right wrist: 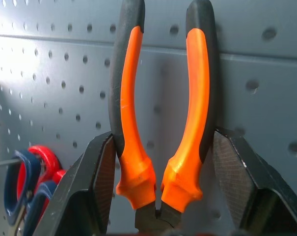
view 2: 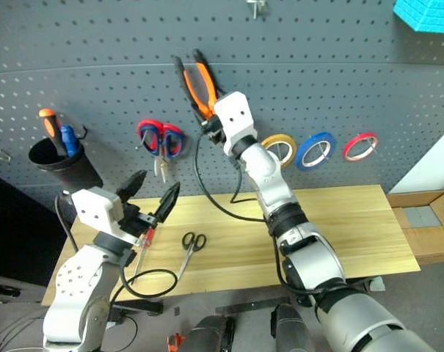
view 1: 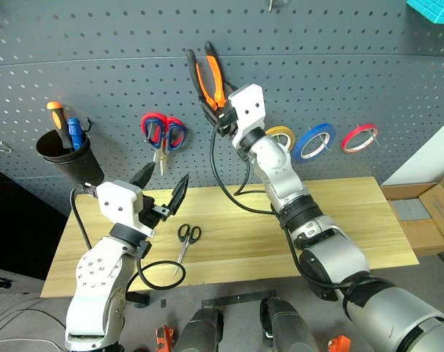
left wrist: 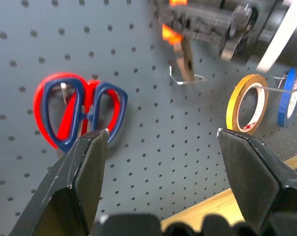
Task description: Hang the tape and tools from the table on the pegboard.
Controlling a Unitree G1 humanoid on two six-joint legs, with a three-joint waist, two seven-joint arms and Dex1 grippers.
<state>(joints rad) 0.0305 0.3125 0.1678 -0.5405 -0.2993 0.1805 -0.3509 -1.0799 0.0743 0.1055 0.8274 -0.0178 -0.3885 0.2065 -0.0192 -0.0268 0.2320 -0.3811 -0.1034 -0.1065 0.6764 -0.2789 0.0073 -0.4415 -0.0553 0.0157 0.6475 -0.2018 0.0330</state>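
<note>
Pliers [view 1: 209, 77] pinched in right pincer [right wrist: 160, 196], handles up, held against pegboard [view 1: 339, 81] above the red-and-blue scissors [view 1: 163, 134] and the yellow tape ring [view 1: 281, 136]. Step in hand looks like hanging the pliers; next move likely calls for settling them onto the bare metal hook [left wrist: 185, 78] just below, then letting go. Blue tape [view 1: 315, 141] hangs on the board between the yellow and red tape ring [view 1: 359, 137]. Black scissors [view 1: 186, 240] and red-handled screwdriver [view 2: 143, 246] lie on tabletop [view 1: 339, 220], left of centre. Left pincer [view 1: 165, 192] spread, empty, above them. Board is crowded low; free holes higher up. Scissors lie toward the front edge.
</note>
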